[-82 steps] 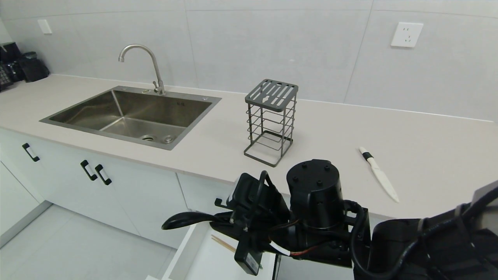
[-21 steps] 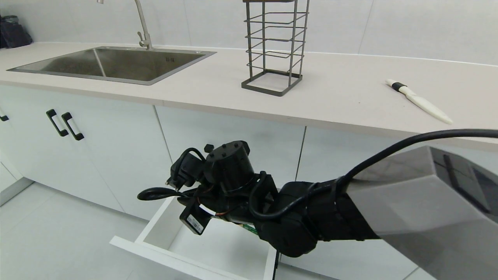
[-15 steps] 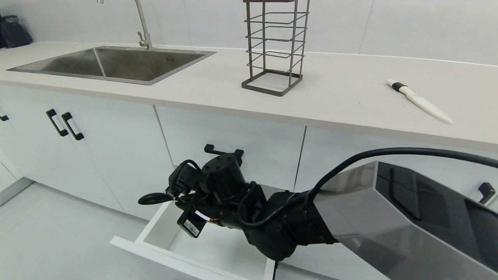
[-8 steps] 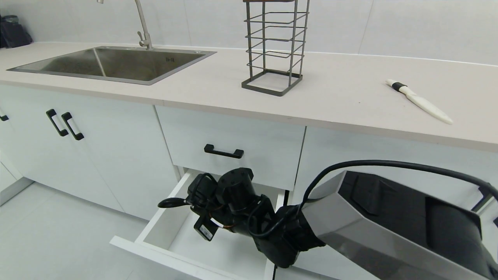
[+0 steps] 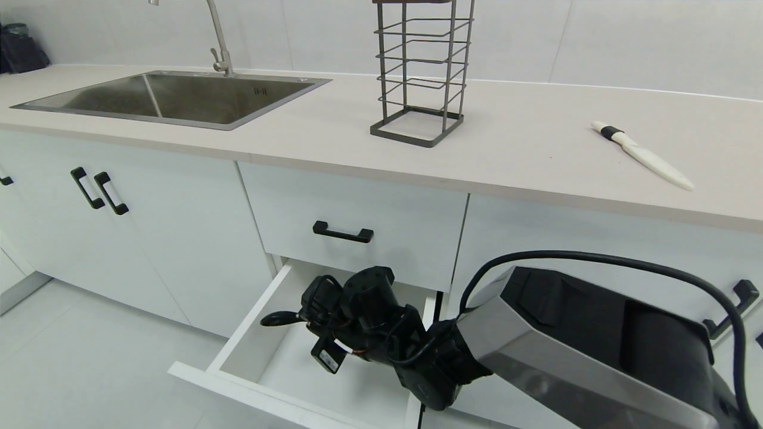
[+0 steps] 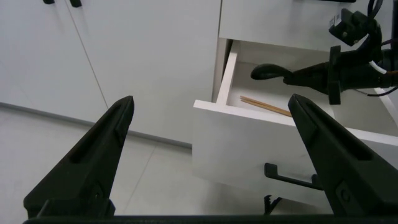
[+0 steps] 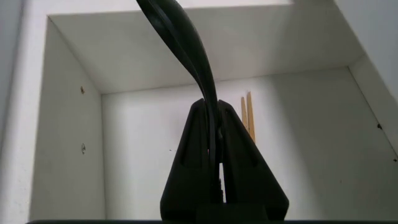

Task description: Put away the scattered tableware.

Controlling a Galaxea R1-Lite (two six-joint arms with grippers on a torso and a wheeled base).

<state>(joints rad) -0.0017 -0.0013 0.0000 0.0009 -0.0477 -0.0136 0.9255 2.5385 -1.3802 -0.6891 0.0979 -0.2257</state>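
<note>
right gripper [image 5: 305,317] clamped on black plastic spoon [image 5: 279,319], held over open white lower drawer [image 5: 238,381]; wooden chopsticks [image 7: 247,118] lie inside. left gripper [image 6: 211,102] spread wide, empty. step: stowing spoon. next: lower, release inside drawer. white knife [image 5: 641,155] waits on beige counter [image 5: 536,149], far right.

Black spoon [image 5: 280,318]: long, shiny. Handle pinched tight between jaws of right gripper [image 7: 211,115]. Bowl end sticks out past jaw tips, about level.
Drawer [image 5: 280,372]: white, pulled open, under jaws.
Chopsticks [image 7: 247,115]: two thin wooden sticks, side by side, flat on drawer floor, below jaw tips.
Knife [image 5: 642,155]: white, black band, flat on counter [image 5: 524,149], high above jaws, well apart.
</note>
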